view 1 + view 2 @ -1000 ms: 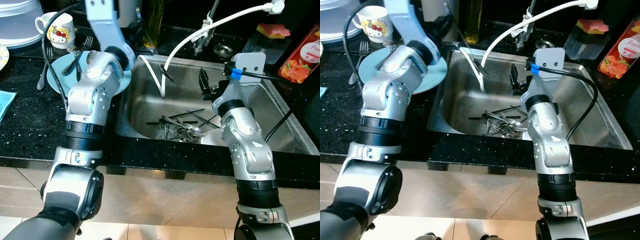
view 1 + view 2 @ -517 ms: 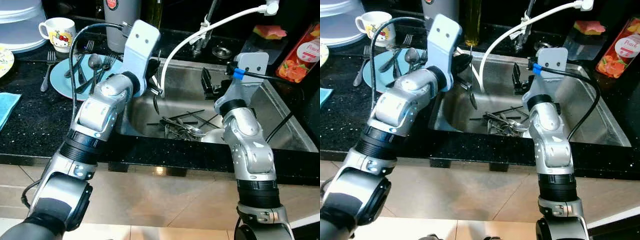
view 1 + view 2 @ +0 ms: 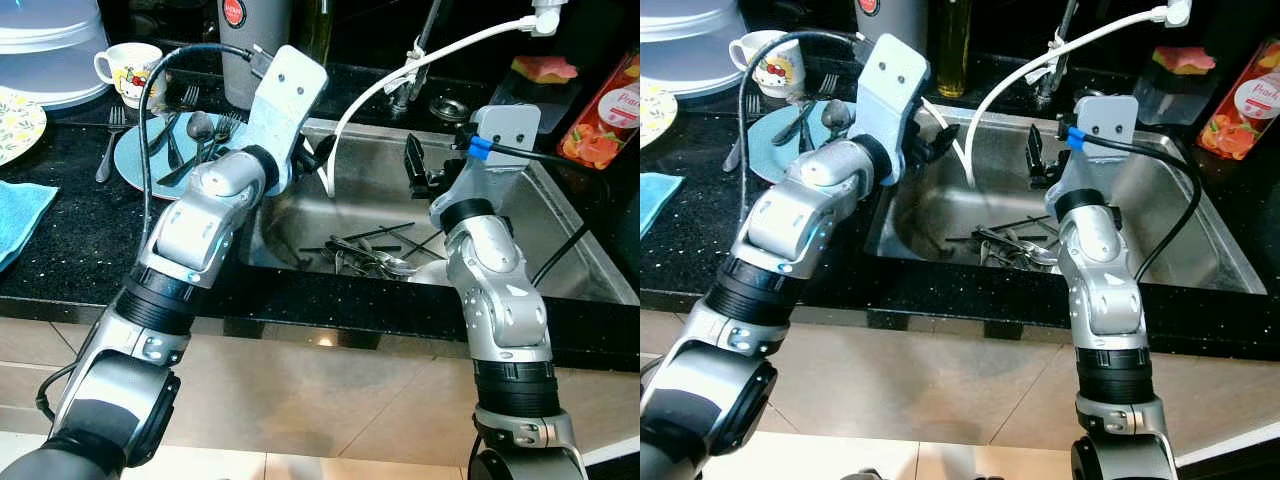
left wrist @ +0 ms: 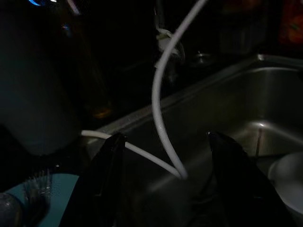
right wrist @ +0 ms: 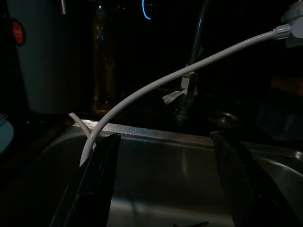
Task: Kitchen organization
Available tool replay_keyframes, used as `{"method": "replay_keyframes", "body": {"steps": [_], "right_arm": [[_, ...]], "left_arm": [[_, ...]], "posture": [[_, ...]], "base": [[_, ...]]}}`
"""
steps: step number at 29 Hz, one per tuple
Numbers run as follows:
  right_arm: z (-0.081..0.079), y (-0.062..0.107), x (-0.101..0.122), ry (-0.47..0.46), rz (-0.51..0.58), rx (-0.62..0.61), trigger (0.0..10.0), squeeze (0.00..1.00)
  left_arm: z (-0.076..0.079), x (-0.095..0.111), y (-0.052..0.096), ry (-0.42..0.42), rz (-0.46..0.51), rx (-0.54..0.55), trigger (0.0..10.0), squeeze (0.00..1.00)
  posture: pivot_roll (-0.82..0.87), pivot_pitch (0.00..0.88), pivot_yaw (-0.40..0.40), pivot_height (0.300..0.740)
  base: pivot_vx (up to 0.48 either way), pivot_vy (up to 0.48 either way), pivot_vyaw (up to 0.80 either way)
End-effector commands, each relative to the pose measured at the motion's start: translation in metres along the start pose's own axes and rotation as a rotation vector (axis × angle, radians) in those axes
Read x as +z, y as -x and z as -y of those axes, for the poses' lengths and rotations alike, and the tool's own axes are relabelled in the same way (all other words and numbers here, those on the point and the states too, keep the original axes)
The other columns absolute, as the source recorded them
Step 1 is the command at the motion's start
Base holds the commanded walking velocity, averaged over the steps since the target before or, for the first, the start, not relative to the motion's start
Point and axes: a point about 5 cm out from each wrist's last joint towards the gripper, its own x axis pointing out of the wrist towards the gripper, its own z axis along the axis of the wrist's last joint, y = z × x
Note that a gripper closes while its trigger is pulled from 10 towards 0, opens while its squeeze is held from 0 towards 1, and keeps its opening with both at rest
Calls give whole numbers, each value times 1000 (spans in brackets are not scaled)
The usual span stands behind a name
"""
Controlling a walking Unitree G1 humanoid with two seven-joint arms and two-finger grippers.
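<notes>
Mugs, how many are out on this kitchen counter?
1. A white cartoon-print mug stands at the back of the black counter, behind the blue plate of cutlery. Others may be hidden behind the robot's left arm.

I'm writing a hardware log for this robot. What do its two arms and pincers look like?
Both arms are silver, built of rounded segments with black bands at the joints. Each wrist carries a pale grey, blocky camera housing fed by a black cable; the right one has a blue connector. The left pincer and right pincer each have two long black fingers.
</notes>
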Motion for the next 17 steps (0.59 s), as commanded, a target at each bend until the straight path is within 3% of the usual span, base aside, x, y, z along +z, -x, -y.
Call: {"method": "replay_keyframes", "body": {"steps": [1, 17], "right_arm": [[7, 3, -7, -1, -20, -28, 10000, 0], [6, 3, -8, 0, -23, -19, 10000, 0]], "left_arm": [[-2, 1, 0, 9, 13, 32, 10000, 0], [-24, -9, 2, 34, -26, 233, 10000, 0]], "posture": [[213, 68, -54, 740], [208, 68, -59, 740]], "base": [[0, 0, 0], [0, 0, 0]]}}
